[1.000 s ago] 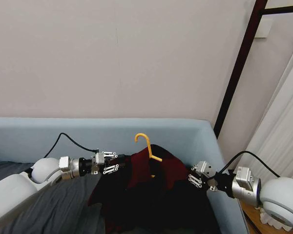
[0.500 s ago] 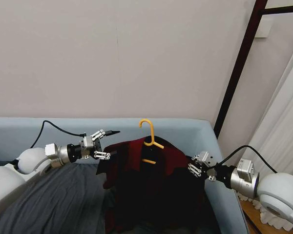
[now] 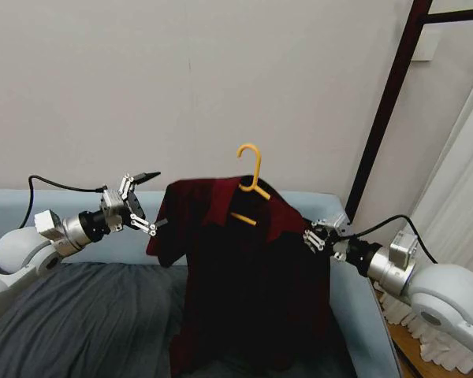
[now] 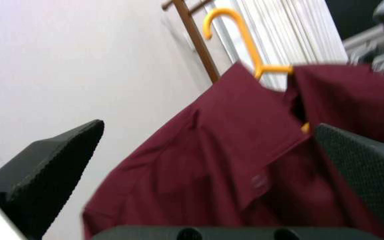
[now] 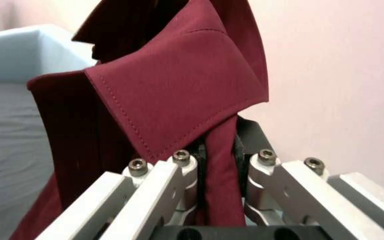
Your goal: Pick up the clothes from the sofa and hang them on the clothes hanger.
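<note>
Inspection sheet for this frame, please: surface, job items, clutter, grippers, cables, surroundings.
Surface: light blue sofa, grey seat cover.
Job's things: dark red shirt on yellow hanger, held up between the grippers.
Clutter: nothing seen.
Grippers: right gripper shut on the shirt; left gripper open beside its other sleeve.
Cables: left cable and right cable arc off the wrists, clear of the shirt.
Surroundings: plain wall, dark clothes rack pole, white curtain.
</note>
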### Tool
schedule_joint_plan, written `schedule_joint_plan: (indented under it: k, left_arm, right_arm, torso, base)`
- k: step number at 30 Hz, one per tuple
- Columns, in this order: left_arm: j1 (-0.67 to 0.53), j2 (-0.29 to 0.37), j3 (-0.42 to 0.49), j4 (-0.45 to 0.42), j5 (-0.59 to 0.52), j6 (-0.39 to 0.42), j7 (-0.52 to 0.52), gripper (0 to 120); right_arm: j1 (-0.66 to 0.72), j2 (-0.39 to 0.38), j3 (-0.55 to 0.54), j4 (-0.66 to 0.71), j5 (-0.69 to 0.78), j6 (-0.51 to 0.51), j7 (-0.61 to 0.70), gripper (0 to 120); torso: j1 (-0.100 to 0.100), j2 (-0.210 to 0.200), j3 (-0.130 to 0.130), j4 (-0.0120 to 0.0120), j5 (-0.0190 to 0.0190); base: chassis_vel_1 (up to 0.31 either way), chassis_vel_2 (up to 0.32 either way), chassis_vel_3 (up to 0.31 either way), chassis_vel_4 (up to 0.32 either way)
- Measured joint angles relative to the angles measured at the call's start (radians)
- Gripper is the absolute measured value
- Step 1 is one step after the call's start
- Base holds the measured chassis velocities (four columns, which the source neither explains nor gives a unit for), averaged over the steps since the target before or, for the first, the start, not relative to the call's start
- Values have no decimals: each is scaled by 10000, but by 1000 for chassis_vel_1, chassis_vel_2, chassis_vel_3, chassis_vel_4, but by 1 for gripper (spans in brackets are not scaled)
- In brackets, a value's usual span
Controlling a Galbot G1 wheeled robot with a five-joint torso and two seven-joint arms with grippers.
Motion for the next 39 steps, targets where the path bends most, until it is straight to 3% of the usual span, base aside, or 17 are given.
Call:
schedule_joint_plan:
  k: [4,14,29,39]
  left_arm:
    - [371,-420,-4,-1031,-155,533,-1116,112]
    - [763,-1634,562,-1374,919,1127,-3187,98]
    - [92,-2754,1672,-872,1828,1377,-3926,101]
    - [6,-3163,1818,-707,1842,1023,-4019,82]
  right_arm:
    - [220,-285,65,81,303,-191,124,8]
    - [277,-422,77,440,697,-459,333,8]
    - [590,-465,-4,682,1301,-710,442,8]
    - [563,-466,-68,696,1334,-732,439,8]
  torso:
    - [-1,0,0,-5,1]
    - [0,0,0,-1,1]
    - [0,-1,0,-1,2]
    - [0,0,0,0,1]
  base:
    - [0,0,0,0]
    - [0,0,0,0]
    - [0,0,0,0]
    - [0,0,0,0]
